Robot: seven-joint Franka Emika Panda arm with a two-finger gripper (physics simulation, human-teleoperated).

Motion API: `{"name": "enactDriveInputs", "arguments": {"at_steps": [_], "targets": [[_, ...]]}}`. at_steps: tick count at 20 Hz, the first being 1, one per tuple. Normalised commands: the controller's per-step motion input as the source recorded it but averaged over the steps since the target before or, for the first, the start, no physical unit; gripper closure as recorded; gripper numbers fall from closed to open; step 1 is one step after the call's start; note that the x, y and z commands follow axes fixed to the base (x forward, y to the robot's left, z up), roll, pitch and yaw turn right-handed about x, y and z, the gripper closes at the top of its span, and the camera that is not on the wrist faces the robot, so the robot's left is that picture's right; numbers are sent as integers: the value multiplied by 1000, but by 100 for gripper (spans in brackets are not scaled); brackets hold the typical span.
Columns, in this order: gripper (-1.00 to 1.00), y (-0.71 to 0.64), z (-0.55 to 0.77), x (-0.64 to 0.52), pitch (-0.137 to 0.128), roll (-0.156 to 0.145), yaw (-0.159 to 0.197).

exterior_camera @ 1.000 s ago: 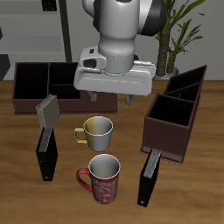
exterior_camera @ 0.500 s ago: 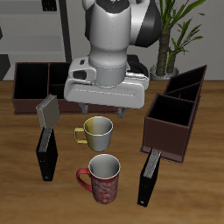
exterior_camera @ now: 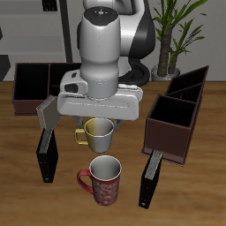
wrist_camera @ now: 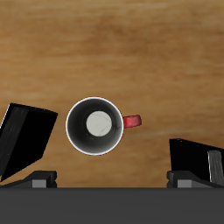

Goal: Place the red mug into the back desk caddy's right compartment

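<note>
The red mug [exterior_camera: 104, 179] stands upright near the table's front edge, with a pale swirly pattern, a white inside and its handle to the side. In the wrist view the red mug [wrist_camera: 96, 125] shows from above, empty. My gripper [exterior_camera: 98, 117] is open and empty. It hangs above the table farther back than the red mug, over the pale mug, and its fingertips [wrist_camera: 39, 179] show wide apart. The back desk caddy [exterior_camera: 18, 99] lies at the table's back, partly hidden by my arm. Its right compartment [exterior_camera: 32, 81] is the black-lined end section and is empty.
A pale metallic mug [exterior_camera: 100, 133] with a yellow handle stands just behind the red mug. Two black books stand on end beside the mugs, one book [exterior_camera: 46, 155] on each side [exterior_camera: 149, 182]. A second brown caddy [exterior_camera: 175, 124] sits at an angle. A plant stands at the back.
My arm has come forward and lower, from above the back caddy to over the pale mug. The mugs, books and caddies have not moved.
</note>
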Motion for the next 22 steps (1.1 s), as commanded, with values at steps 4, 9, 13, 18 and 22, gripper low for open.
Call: {"name": "enactDriveInputs", "arguments": {"at_steps": [4, 9, 13, 18, 22], "targets": [[-100, -57, -200, 69, 2, 19, -6], [-100, -45, -199, 78, 7, 17, -41], [-100, -117, -194, 38, -28, -51, -59], [-100, -19, -219, 11, -7, -25, -30], [-100, -44, -271, 30, -2, 9, -1]]}}
